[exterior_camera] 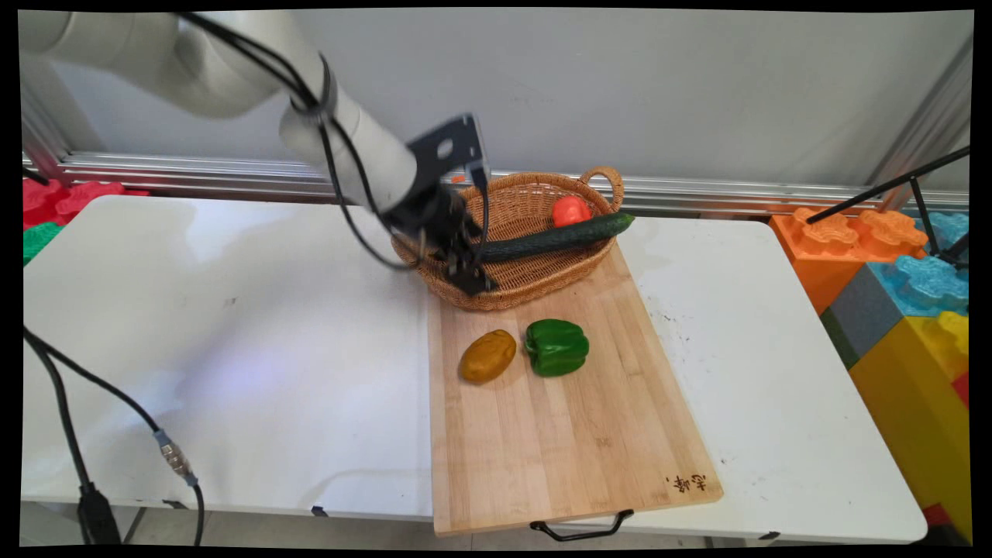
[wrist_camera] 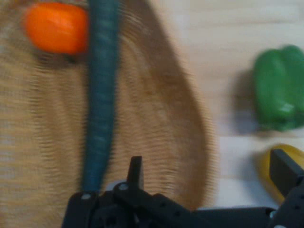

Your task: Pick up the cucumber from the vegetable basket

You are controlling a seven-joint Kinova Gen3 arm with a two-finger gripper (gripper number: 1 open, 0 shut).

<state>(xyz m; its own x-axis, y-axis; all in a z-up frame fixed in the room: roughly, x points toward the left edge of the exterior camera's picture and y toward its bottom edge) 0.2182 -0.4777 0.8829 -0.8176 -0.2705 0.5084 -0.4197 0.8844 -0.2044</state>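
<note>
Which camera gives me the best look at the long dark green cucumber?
The main view: the long dark green cucumber shows nearly whole, lying across the woven wicker basket, its tip over the rim. The hand view shows only a blurred stretch of it beside the red-orange tomato.

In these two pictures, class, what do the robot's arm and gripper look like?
The arm is white, built of rounded tube links, with black cables looped along it. A black perforated bracket sits at the wrist. The gripper is black, with two flat, squared fingers.
</note>
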